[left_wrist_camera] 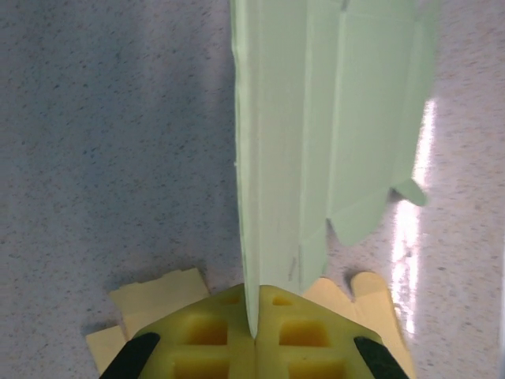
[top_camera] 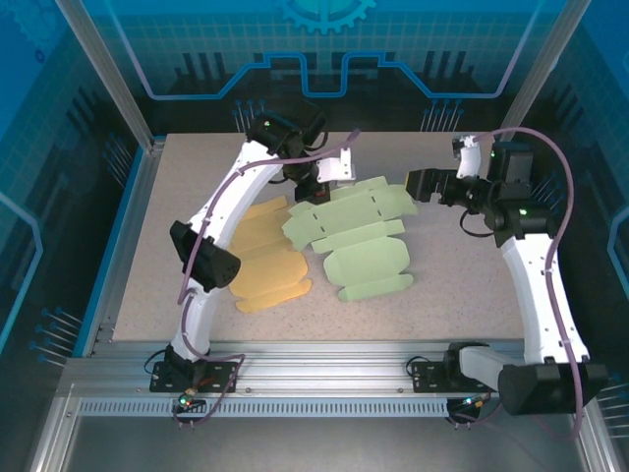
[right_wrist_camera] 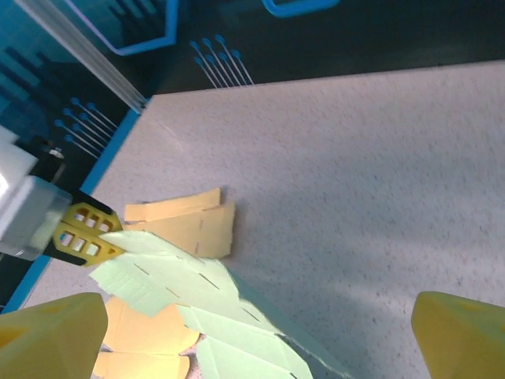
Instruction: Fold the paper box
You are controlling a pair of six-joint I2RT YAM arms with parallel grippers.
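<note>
Pads (left_wrist_camera: 213, 339) of the left claw (left_wrist_camera: 254, 335) are pressed together on one edge of the green paper box (left_wrist_camera: 316, 118), an unfolded flat sheet that runs straight out ahead of the fingertips, seen edge-on where it is gripped. In the top view the left claw (top_camera: 313, 192) clamps the sheet's far corner, and the rest of the box (top_camera: 364, 246) spreads away from it over the table (top_camera: 442, 295). A yellow sheet (top_camera: 265, 265) lies flat below and beside this claw, partly under the green one. The right claw (top_camera: 418, 184) hangs with jaws wide apart, gripping nothing, and the green sheet's nearest flap is just ahead of and below its fingertips.
</note>
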